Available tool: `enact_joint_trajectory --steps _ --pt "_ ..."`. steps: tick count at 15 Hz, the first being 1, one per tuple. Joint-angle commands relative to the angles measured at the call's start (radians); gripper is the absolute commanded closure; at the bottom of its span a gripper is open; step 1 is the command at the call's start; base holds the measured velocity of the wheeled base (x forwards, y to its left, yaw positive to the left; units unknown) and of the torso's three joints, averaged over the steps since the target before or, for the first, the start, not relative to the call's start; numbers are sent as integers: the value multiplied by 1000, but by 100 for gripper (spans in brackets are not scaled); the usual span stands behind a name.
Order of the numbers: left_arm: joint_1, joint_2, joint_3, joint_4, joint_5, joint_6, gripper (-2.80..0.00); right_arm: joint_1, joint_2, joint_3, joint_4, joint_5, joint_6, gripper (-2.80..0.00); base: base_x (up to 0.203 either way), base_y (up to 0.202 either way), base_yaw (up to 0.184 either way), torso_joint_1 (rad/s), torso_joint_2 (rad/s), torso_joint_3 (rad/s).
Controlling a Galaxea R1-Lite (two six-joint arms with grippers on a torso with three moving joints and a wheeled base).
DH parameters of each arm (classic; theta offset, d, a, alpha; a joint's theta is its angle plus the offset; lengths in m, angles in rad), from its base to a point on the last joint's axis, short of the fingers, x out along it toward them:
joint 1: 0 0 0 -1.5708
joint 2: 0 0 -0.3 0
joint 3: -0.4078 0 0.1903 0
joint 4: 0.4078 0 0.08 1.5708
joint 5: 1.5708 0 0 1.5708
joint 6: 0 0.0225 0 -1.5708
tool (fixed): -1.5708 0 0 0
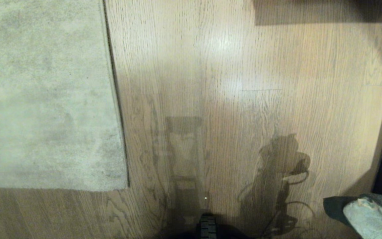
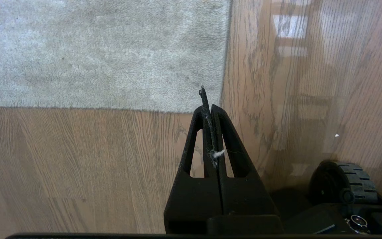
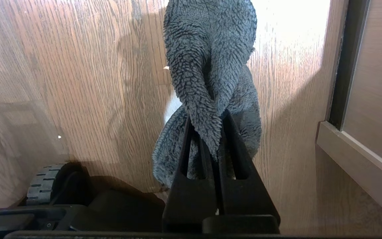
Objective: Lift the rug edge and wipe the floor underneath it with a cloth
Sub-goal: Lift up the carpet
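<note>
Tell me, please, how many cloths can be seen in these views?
1. The cloth is pinched in the right gripper above the floor, at the head view's lower right corner. Others may lie outside the views.

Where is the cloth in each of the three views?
Head view: the cloth is in the lower right corner, above the floor.
Left wrist view: not in it; only rug and floor show.
Right wrist view: at top centre, hanging from the shut right gripper.
Shared landmark: the black wheel, in all three.
</note>
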Motion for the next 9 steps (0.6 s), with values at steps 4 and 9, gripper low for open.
enact_joint_trajectory --steps 4,9 --pt "-1 0 0 0 2 0 0 0 4 0 -1 0 1 0 0 0 0 0 0 0" --pt "1 0 0 0 0 0 0 0 4 0 -1 0 2 0 0 0 0 0 0 0"
